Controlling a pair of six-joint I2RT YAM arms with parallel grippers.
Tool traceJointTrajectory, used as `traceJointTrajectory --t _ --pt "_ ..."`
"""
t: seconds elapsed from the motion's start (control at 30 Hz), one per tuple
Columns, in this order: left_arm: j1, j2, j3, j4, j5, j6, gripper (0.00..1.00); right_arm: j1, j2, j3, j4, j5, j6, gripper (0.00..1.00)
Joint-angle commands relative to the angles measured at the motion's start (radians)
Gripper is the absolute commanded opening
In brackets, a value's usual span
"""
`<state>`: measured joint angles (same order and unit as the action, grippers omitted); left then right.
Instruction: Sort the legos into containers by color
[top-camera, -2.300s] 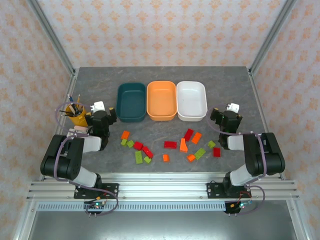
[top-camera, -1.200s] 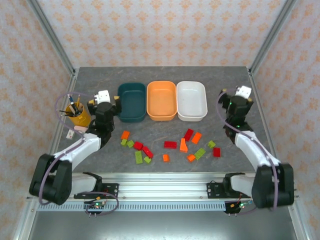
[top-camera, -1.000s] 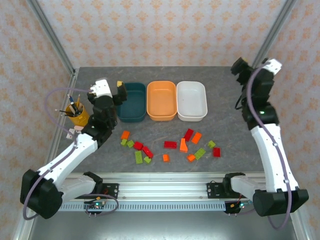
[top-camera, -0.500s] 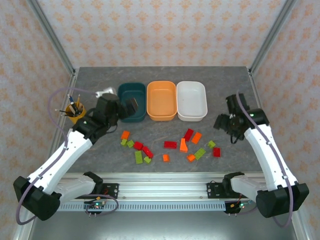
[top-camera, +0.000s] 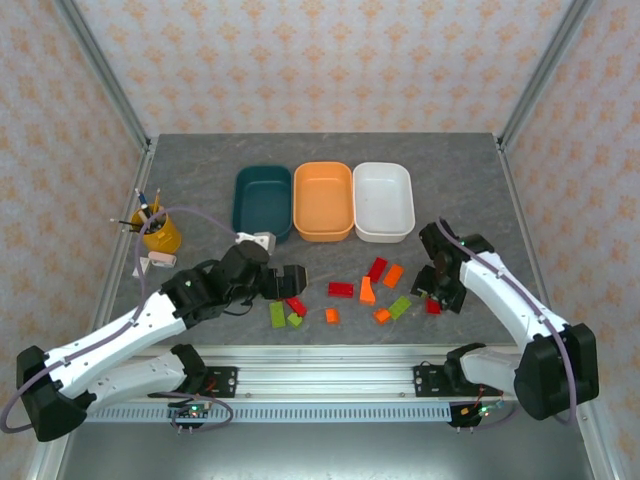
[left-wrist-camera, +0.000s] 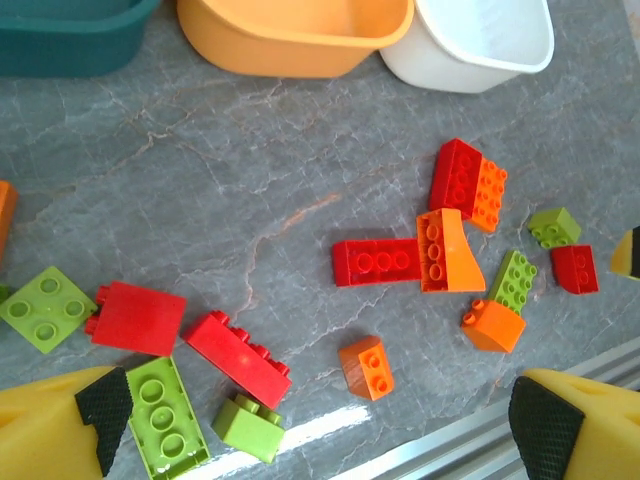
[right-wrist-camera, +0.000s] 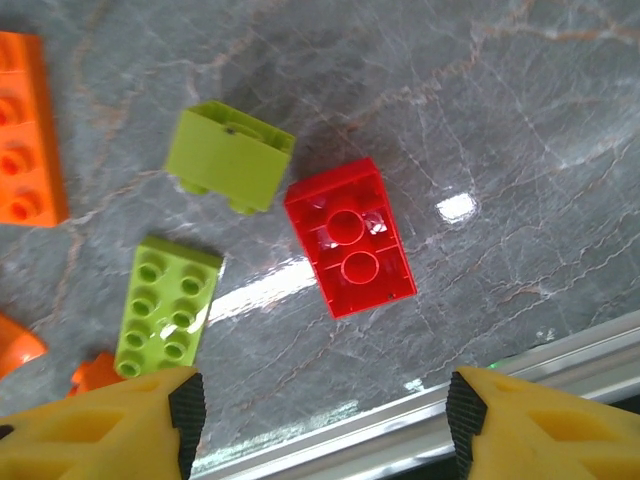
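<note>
Red, orange and lime legos lie scattered across the front of the table, among them a red brick (top-camera: 341, 289) and an orange one (top-camera: 367, 291). Behind them stand the teal tub (top-camera: 262, 203), orange tub (top-camera: 323, 200) and white tub (top-camera: 383, 200), all with nothing inside. My left gripper (top-camera: 289, 279) hovers open over the left bricks; below its gap (left-wrist-camera: 320, 418) lie a small orange brick (left-wrist-camera: 366, 367), a long red brick (left-wrist-camera: 240, 358) and a green brick (left-wrist-camera: 248, 425). My right gripper (top-camera: 440, 291) hangs open (right-wrist-camera: 325, 412) just short of an upside-down red brick (right-wrist-camera: 350, 236).
A yellow cup of pencils (top-camera: 160, 230) and a small white block (top-camera: 155, 262) sit at the left. The metal front rail (right-wrist-camera: 400, 430) runs close in front of the right gripper. A green brick (right-wrist-camera: 230, 156) and green plate (right-wrist-camera: 168, 305) lie beside the red brick.
Both arms swung out from their folded pose, then moved toward the bricks. The left gripper moved from by the teal tub to above the left bricks; the right moved toward the rightmost red brick.
</note>
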<state>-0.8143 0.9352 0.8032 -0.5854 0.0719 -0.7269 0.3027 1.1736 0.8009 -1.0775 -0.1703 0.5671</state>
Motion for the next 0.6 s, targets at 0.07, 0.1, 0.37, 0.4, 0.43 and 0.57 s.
traceJointTrajectory --t 0.07,0.1,0.37,0.4,0.43,0.57 --pt "-0.009 -0.037 -0.016 0.018 -0.020 -0.034 1.00 0.004 -0.007 -0.050 0.076 0.072 0.130 0.67" --pt "-0.008 -0.039 -0.018 0.017 -0.020 -0.033 1.00 0.003 -0.007 -0.063 0.095 0.077 0.138 0.67" --pt "-0.009 -0.041 -0.015 0.015 -0.014 -0.031 1.00 -0.024 0.146 -0.088 0.161 0.094 0.112 0.67" --pt "-0.008 -0.041 -0.015 0.016 -0.012 -0.032 1.00 -0.032 0.158 -0.089 0.166 0.093 0.105 0.67" --pt "-0.009 -0.041 -0.013 0.018 -0.011 -0.035 1.00 -0.042 0.167 -0.089 0.172 0.088 0.097 0.67" --pt "-0.009 -0.041 -0.012 0.017 -0.009 -0.040 1.00 -0.066 0.212 -0.084 0.194 0.066 0.063 0.67"
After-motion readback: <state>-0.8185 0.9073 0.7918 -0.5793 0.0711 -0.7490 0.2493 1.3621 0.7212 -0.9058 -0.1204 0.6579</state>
